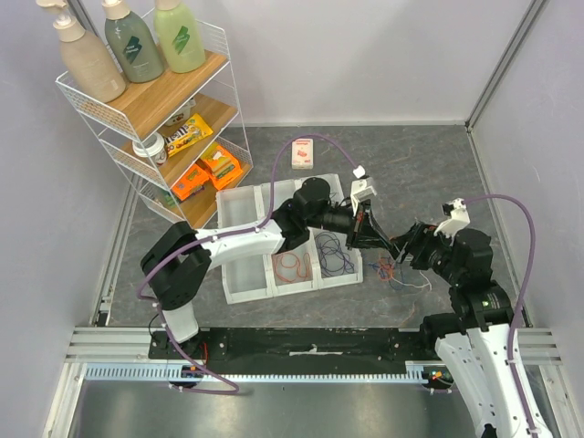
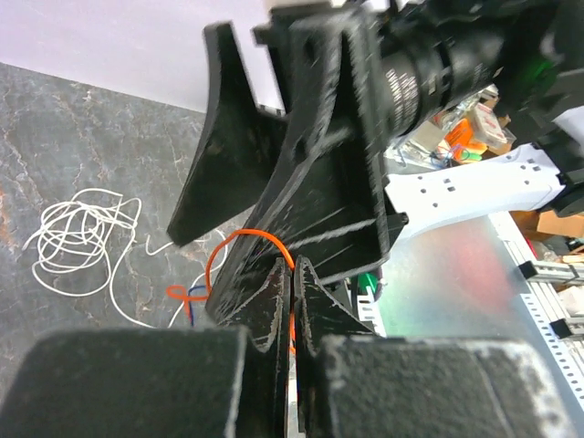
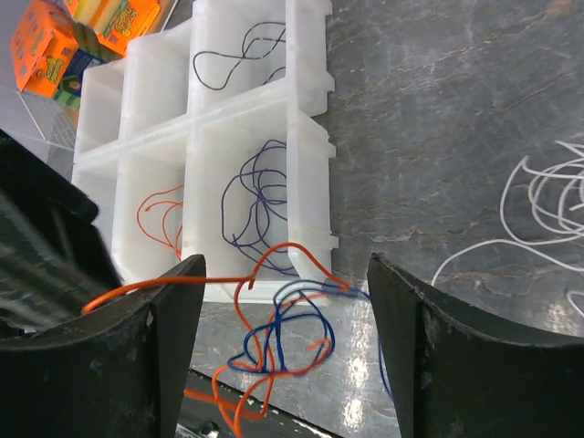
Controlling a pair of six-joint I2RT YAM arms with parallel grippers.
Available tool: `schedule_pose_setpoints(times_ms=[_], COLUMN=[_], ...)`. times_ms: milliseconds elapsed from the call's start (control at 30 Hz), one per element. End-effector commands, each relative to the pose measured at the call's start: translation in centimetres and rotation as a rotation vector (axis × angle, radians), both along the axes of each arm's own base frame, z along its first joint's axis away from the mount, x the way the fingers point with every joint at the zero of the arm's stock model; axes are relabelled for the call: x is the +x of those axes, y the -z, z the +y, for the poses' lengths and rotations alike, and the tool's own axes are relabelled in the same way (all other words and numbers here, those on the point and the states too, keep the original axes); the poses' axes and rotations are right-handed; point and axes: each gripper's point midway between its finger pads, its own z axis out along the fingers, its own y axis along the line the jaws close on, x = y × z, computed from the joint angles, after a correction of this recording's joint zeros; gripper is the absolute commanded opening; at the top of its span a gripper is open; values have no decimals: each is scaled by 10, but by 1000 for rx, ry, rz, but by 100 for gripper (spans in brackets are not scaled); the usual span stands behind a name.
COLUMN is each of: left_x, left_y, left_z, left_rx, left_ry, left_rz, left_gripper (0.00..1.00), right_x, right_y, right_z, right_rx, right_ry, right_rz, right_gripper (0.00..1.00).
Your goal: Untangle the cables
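A tangle of orange-red and blue cables [image 3: 285, 330] hangs in the air above the grey table beside the white bins, and also shows in the top view [image 1: 387, 269]. My left gripper [image 2: 294, 266] is shut on a strand of the orange-red cable [image 2: 239, 237], which arcs out from between its fingertips down to the tangle. In the top view the left gripper [image 1: 391, 242] is just above the tangle, tip to tip with my right gripper [image 1: 412, 251]. The right gripper [image 3: 292, 338] is open and empty, its fingers [image 3: 164, 351] straddling the tangle from above. A white cable [image 2: 78, 233] lies loose on the table, apart from the tangle.
A white tray of bins [image 1: 239, 205] sits left of the tangle. Its bins hold a purple cable [image 3: 255, 196], an orange cable [image 3: 160, 214] and a black cable [image 3: 239, 50]. A wire shelf with bottles and snacks [image 1: 169, 100] stands at the back left. A small box [image 1: 302, 152] lies behind.
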Motion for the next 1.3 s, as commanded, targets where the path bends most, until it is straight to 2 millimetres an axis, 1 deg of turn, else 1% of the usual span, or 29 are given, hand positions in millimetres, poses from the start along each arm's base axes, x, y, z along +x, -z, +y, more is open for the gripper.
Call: schedule_pose_setpoints(times_ms=[0, 67, 133, 233, 300, 400, 467, 500, 567, 600, 633, 733, 800, 833, 900, 933, 1000, 1033, 1067, 1100, 1133, 1167, 1267], left_x=[-6, -6, -4, -6, -6, -6, -7, -6, -6, -6, -4, -7, -8, -7, -5, -5, -4, -4, -2, -2, 2, 6, 16], left_y=[-35, -42, -48, -65, -81, -118, -140, -148, -167, -176, -184, -196, -201, -200, -198, -196, -189, -185, -182, -176, -172, -163, -150], left_z=[-6, -8, -10, -10, -7, 2, 5, 6, 9, 13, 18, 32, 41, 45, 52, 55, 58, 61, 63, 66, 68, 72, 86], left_rx=[-85, -102, -109, -126, -143, -187, -205, -194, -194, -198, -202, -205, -195, -184, -159, -149, -119, -101, -91, -77, -67, -34, 28], left_ry=[47, 45, 44, 33, -3, -73, -105, -123, -158, -174, -200, -242, -273, -291, -323, -332, -341, -348, -356, -360, -373, -387, -415], left_rz=[4, 0, 8, 20, 19, -3, -8, 2, 21, 32, 41, 45, 41, 40, 40, 36, 29, 21, 18, 13, 11, 16, 24], left_gripper=[2, 2, 2, 2, 2, 2, 2, 2, 2, 2, 2, 2, 2, 2, 2, 2, 2, 2, 2, 2, 2, 2, 2], right_x=[6, 5, 6, 13, 18, 24, 28, 33, 35, 37, 39, 46, 47, 49, 51, 55, 65, 70, 75, 77, 79, 80, 80], right_y=[6, 19, 31, 51, 72, 108, 125, 130, 144, 148, 151, 160, 167, 170, 177, 178, 175, 171, 162, 152, 138, 122, 78], right_z=[21, 24, 22, 7, -13, -44, -63, -74, -95, -105, -119, -158, -179, -185, -191, -188, -176, -167, -157, -151, -148, -142, -127], right_rx=[92, 107, 107, 79, 39, -44, -87, -109, -135, -131, -124, -135, -155, -164, -185, -183, -159, -141, -133, -164, -199, -222, -256], right_ry=[-84, -94, -77, 38, 173, 381, 504, 569, 680, 723, 774, 880, 914, 914, 895, 855, 751, 684, 614, 578, 561, 538, 499], right_rz=[0, 39, 61, 114, 189, 321, 378, 382, 430, 449, 465, 481, 515, 527, 561, 565, 555, 535, 501, 471, 425, 369, 225], right_gripper=[79, 79, 79, 79, 78, 79, 81, 80, 77, 77, 76, 76, 77, 77, 79, 80, 82, 82, 81, 82, 82, 82, 84])
